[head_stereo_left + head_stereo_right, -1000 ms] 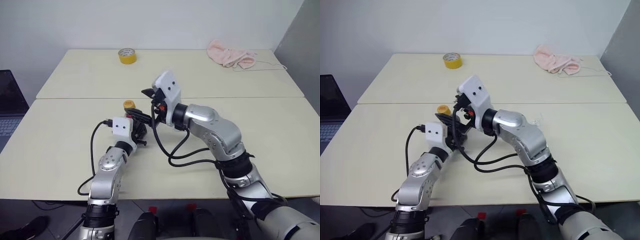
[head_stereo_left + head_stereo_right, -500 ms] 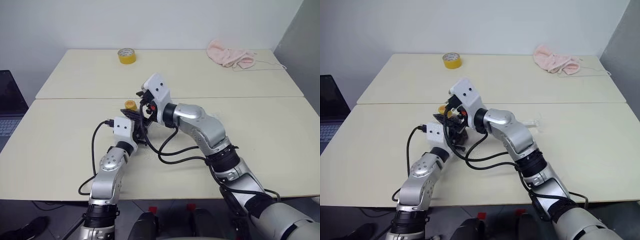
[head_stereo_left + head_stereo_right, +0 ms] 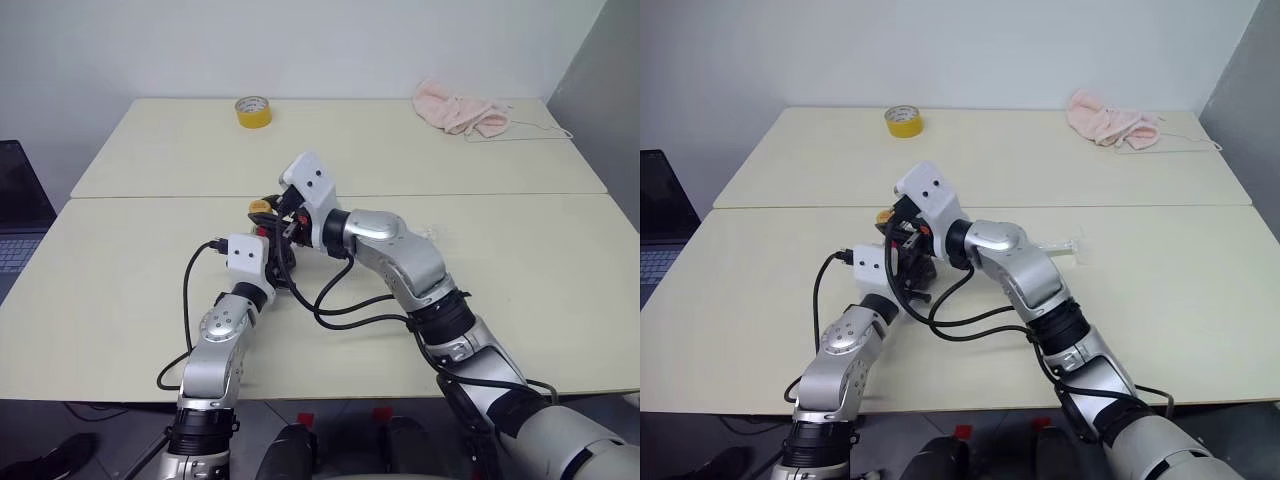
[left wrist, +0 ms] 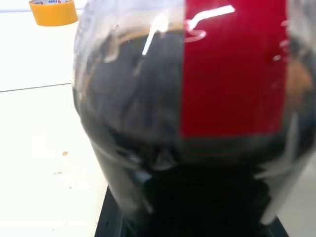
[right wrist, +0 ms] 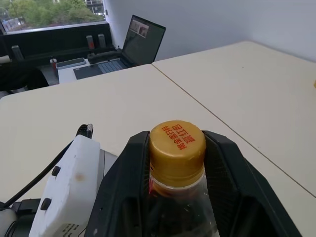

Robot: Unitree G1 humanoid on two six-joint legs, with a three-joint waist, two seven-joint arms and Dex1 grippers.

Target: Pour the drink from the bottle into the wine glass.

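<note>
The bottle (image 4: 187, 123) is clear plastic with a red label and holds the dark drink (image 4: 133, 98). It stands upright over the near table, and my left gripper (image 3: 277, 260) is shut on its body. My right gripper (image 5: 175, 136) reaches in from the right at cap height. Its black fingers (image 5: 224, 163) press on both sides of the yellow cap (image 5: 177, 143). A faint clear shape past my right forearm looks like the wine glass (image 3: 1068, 246), mostly hidden by the arm.
A yellow tape roll (image 3: 254, 111) and a pink cloth (image 3: 462, 108) lie on the far table. A seam (image 3: 520, 194) divides the two tables. An open laptop (image 3: 20, 210) sits off the left edge. Black cables hang from both wrists.
My right gripper has moved left and slightly down onto the bottle's cap, and its fingers have come together around it. The left gripper and the bottle have stayed still.
</note>
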